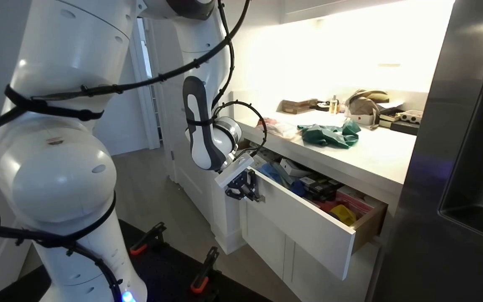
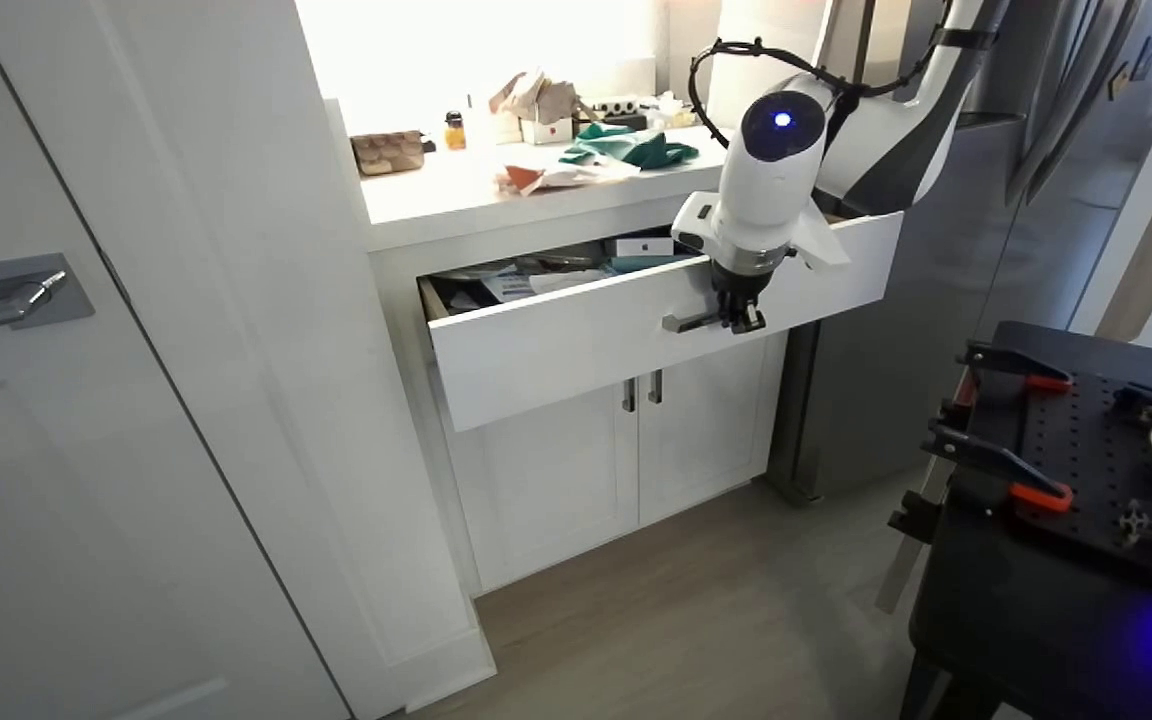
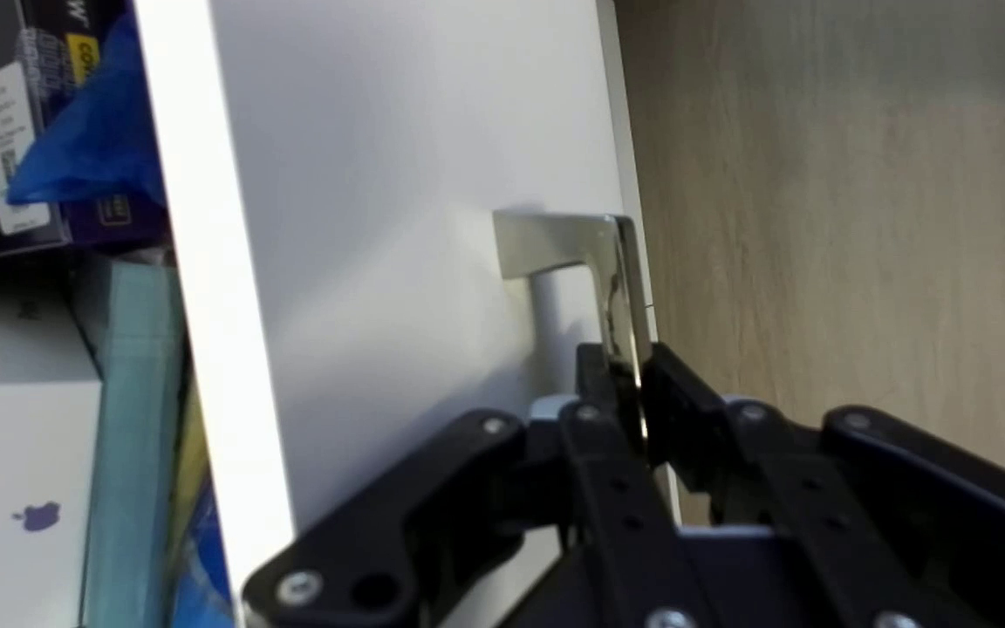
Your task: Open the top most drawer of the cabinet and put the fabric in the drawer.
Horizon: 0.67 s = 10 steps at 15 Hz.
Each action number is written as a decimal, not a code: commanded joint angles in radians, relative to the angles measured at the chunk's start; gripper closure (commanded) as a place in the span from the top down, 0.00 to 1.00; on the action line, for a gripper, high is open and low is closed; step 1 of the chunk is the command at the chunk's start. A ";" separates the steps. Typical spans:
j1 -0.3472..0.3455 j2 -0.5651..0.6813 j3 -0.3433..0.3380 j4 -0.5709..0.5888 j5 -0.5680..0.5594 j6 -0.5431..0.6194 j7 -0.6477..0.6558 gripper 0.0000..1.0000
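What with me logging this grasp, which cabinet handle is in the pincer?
The horizontal drawer handle, held in the pincer; the two door handles below are vertical and untouched.

Blown-out wall (image 1: 346, 58), dim floor (image 1: 157, 197)

In an exterior view, the camera sits so close beside the robot arm (image 1: 59, 167) that it looms over us at left, facing the cabinet (image 1: 266, 240) at a slant. In an exterior view with a white door (image 2: 86, 480) near at left, the lens looks down on the cabinet more squarely. Both exterior views share the drawer (image 2: 561, 347) and countertop (image 1: 375, 153). The wrist view, closest, looks down past the gripper (image 3: 627, 371) at the handle (image 3: 618, 266).
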 commanded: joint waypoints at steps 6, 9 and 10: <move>0.005 0.028 0.043 -0.031 0.104 0.032 0.015 0.04; 0.005 0.019 0.046 -0.039 0.121 0.033 -0.017 0.04; 0.008 0.018 0.048 -0.046 0.122 0.031 -0.017 0.04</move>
